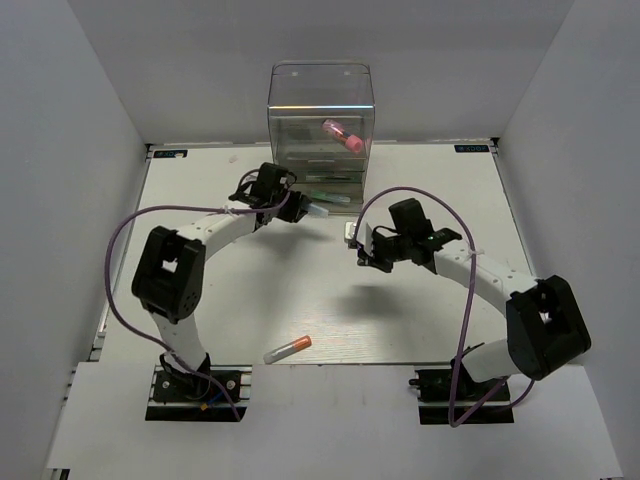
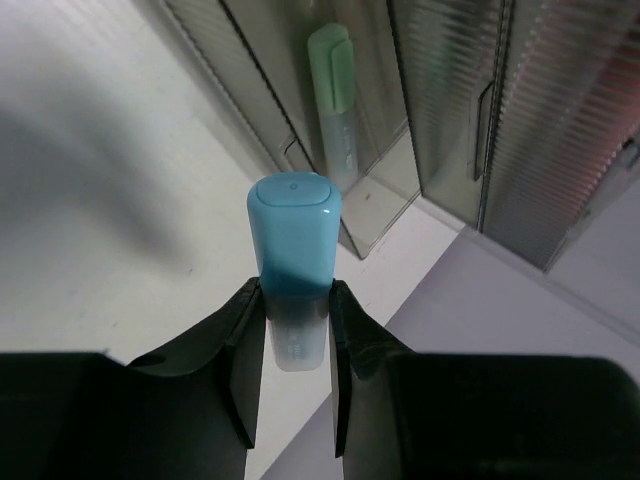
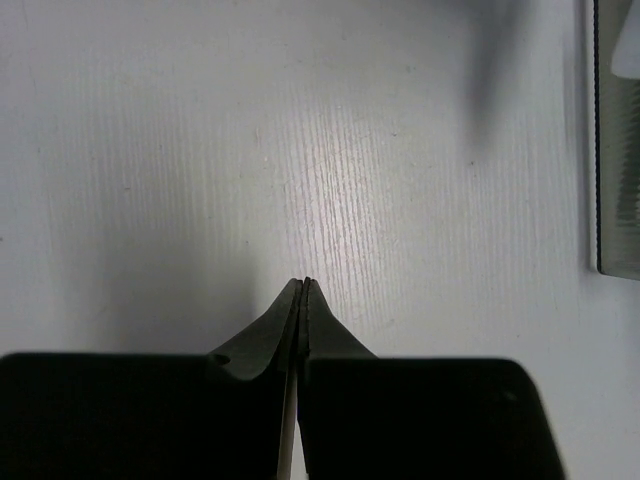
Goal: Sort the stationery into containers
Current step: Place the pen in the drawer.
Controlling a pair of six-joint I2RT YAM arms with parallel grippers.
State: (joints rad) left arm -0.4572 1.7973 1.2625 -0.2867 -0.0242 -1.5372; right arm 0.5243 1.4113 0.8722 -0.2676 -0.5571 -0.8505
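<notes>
My left gripper [image 2: 296, 300] is shut on a blue marker [image 2: 293, 235], held just in front of the open lower drawer of the clear organiser [image 2: 440, 100]; the gripper [image 1: 300, 207] shows in the top view beside the organiser [image 1: 320, 120]. A green marker [image 2: 336, 90] lies in that drawer. A pink tube [image 1: 342, 134] sits in the organiser's upper part. An orange marker [image 1: 287, 348] lies on the table near the front. My right gripper [image 3: 304, 285] is shut and empty above bare table; the top view shows it [image 1: 365, 250] right of centre.
The organiser's drawer edge [image 3: 620, 150] shows at the right of the right wrist view. White walls enclose the table [image 1: 250, 300] on three sides. Purple cables loop off both arms.
</notes>
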